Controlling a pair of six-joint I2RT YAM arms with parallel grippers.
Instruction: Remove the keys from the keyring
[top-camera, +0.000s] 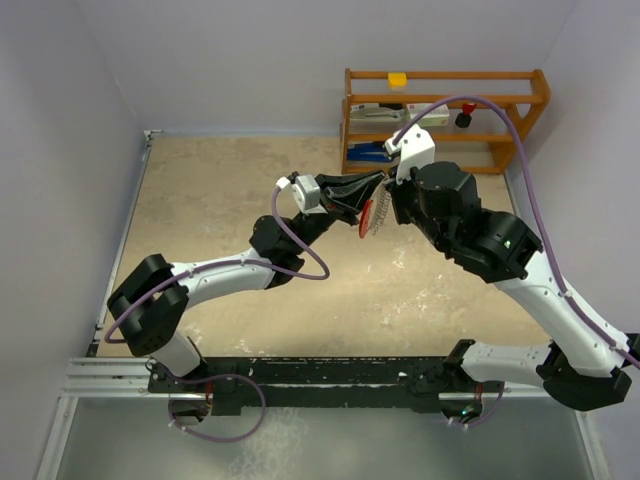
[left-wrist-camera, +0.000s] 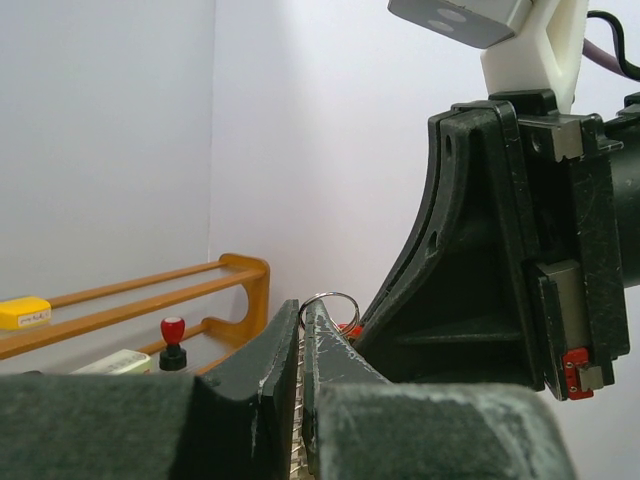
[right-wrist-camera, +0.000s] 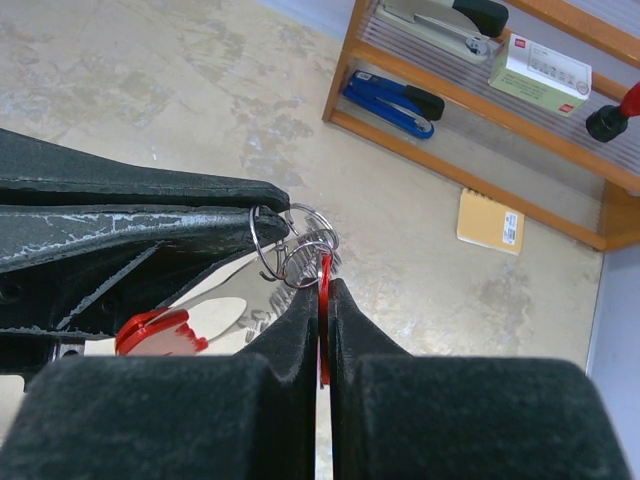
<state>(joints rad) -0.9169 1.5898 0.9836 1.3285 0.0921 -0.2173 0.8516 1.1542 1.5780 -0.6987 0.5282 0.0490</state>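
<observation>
Right end effector (right-wrist-camera: 322, 290): closed on key (right-wrist-camera: 312, 246) by red head. Left end effector (right-wrist-camera: 262, 212): closed on keyring (right-wrist-camera: 170, 326) loop. Step, judged: separation, mid-air. Next: thread key round coil to free end.

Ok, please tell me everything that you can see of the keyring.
The keyring is a cluster of thin silvery metal-looking loops, held above the table between both closed end effectors. The left end effector pinches one loop; the right end effector clamps a thin red part, edge-on, joined to the loops. A red-and-white crescent shows lower left; its link is hidden.
</observation>
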